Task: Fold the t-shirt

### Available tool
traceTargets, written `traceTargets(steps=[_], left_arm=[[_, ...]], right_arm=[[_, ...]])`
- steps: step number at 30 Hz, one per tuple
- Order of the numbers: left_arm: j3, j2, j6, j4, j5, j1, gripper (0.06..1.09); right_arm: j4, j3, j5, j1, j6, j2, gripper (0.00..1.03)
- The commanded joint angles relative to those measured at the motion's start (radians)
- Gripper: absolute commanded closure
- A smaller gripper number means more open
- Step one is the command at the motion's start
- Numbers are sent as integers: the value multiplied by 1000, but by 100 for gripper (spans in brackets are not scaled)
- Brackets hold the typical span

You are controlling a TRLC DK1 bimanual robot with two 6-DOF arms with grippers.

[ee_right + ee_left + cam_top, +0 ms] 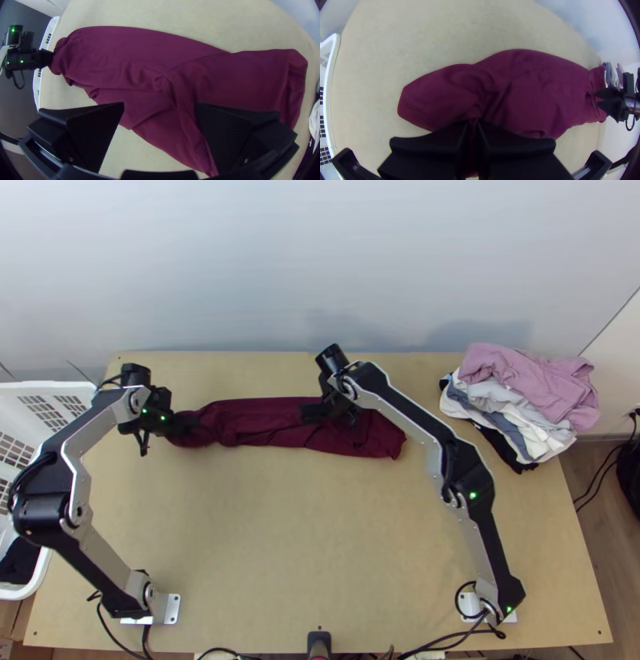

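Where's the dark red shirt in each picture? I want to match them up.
Top view: the shirt lies between the white basket and the clothes pile.
Left wrist view: the shirt is caught between the left gripper's fingers.
Right wrist view: the shirt is below the open right gripper.
Landmark in all three: the white basket.

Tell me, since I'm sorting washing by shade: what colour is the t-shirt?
The t-shirt is plain deep maroon, seen best in the right wrist view.
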State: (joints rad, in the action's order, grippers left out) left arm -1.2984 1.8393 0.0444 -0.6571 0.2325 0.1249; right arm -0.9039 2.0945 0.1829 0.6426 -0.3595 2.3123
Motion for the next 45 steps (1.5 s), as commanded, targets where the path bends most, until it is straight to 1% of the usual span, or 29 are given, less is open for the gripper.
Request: traceTargets(steps=[1,8,12,16,20,23,28,32,34,37,41,45], left_arm=[[-25,-52,-5,10,2,18,104],[-110,-52,-28,4,4,50,104],[-144,-51,-31,4,4,90,104],[-156,-45,-31,4,8,147,104],[-151,-43,-23,4,37,214,104],[-150,-35,-12,5,54,269,104],[-159,-23,25,10,90,369,104],[-190,-34,28,8,117,413,104],[-199,-75,14,7,122,404,104],[-216,-129,2,-16,125,338,104],[-268,-160,-29,-95,125,216,104],[-274,-189,-69,-125,123,62,104]], right_arm=[[-15,53,24,14,-10,110,5],[-55,58,35,9,-10,122,5],[-73,64,93,-1,-29,52,5],[-130,62,145,-14,-38,-40,4],[-190,62,191,-40,-42,-128,4],[-216,68,208,-58,-47,-183,4],[-288,130,219,-93,-48,-229,4],[-303,125,219,-132,-55,-269,4],[-323,122,217,-150,-55,-280,4],[-336,116,217,-158,-55,-291,4],[-340,105,216,-156,-55,-298,4],[-340,108,216,-170,-58,-298,4]])
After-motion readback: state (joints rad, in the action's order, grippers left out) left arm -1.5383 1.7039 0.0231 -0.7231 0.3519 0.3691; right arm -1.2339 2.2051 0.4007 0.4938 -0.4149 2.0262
